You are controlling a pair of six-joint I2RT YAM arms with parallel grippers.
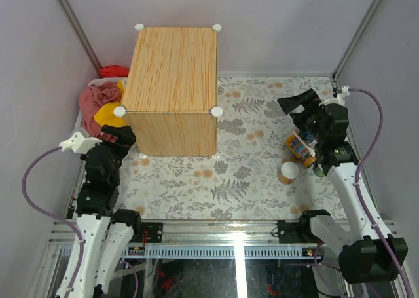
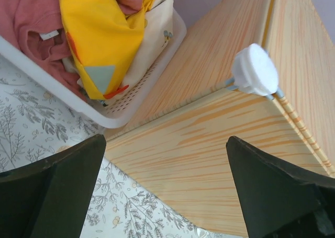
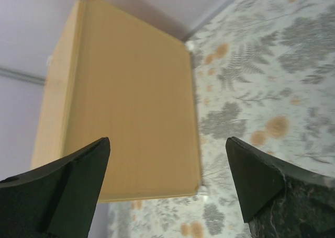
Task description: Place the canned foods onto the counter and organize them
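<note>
left arm (image 1: 98, 180) and right arm (image 1: 344, 173) same build: white links, black joint housings. a lilac cable (image 1: 29, 180) runs off each. left gripper (image 2: 166, 138) and right gripper (image 3: 167, 139) have matte black wedge-shaped fingers, the right ones speckled grey.

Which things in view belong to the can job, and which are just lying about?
Job: wood-grain counter; upright white-lidded can; orange-labelled can on its side.
Lying about: white basket; pink cloth; yellow cloth; red cloth; floral mat.
</note>
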